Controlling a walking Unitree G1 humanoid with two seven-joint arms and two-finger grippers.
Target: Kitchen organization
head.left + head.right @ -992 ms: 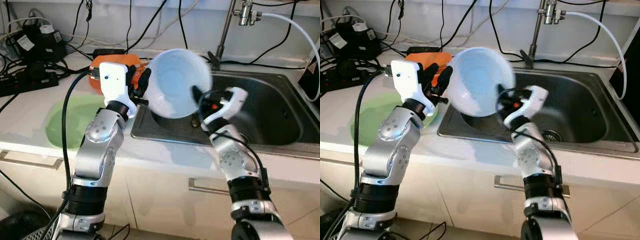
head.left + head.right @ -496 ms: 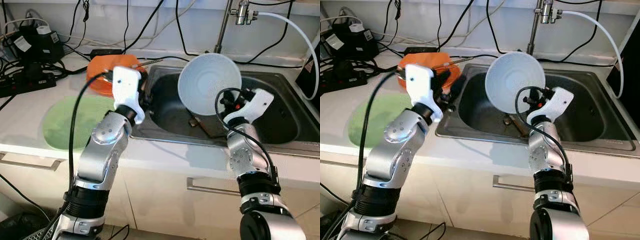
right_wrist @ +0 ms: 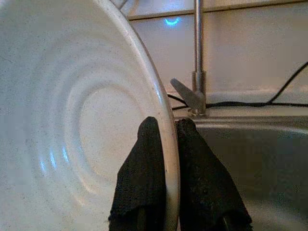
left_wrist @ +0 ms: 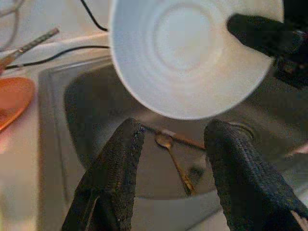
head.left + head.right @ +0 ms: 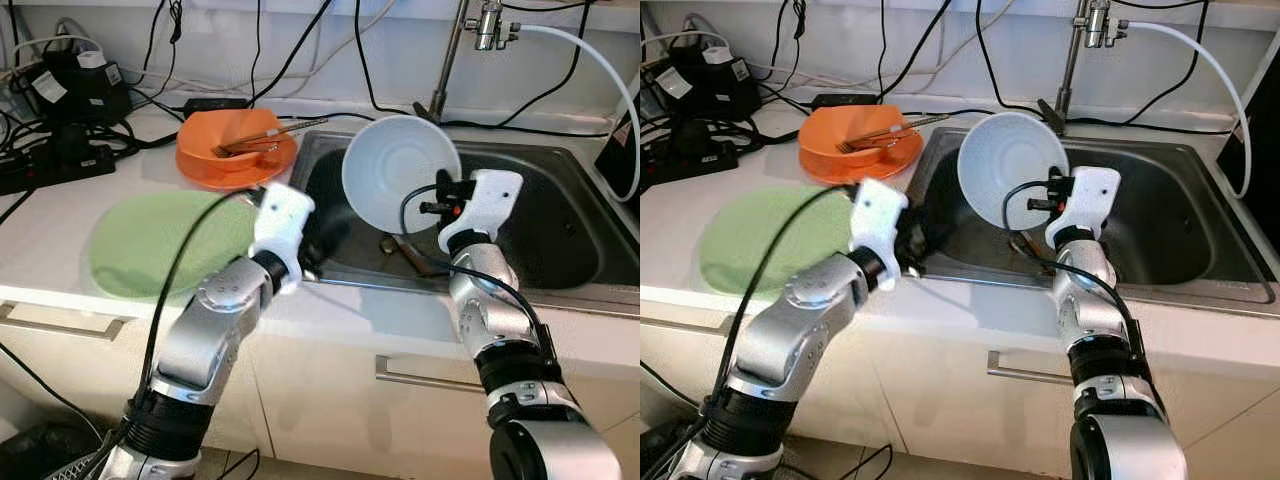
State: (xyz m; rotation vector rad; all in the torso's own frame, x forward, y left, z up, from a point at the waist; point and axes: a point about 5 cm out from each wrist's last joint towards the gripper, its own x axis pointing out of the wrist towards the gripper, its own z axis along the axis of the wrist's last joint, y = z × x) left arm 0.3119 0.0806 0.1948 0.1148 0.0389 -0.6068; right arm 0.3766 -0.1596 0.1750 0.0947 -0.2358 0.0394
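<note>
Right gripper (image 3: 161, 144): raised above the near edge of the sink (image 5: 560, 215), forearm standing steeply; its two black fingers are pinching the rim of the white bowl (image 5: 400, 172), one inside the wall, one outside. The bowl is hanging tilted on edge over the left half of the basin, its hollow facing the near side.

Left gripper (image 4: 171, 144): elbow bent, forearm reaching across the counter's near edge to the sink's near left corner; fingers are standing apart with nothing between them, pointing at the bowl without touching it.

Sink floor: a spoon (image 4: 174, 160) is lying under the bowl.

Faucet (image 5: 452, 55): rising at the far rim, behind the bowl.

Counter, left of the sink: an orange plate (image 5: 236, 148) carrying cutlery (image 5: 280, 132) is sitting far; a green plate (image 5: 165, 243) is sitting near.

Far left: a power strip (image 5: 50, 165) and tangled cables are lying by the wall.
</note>
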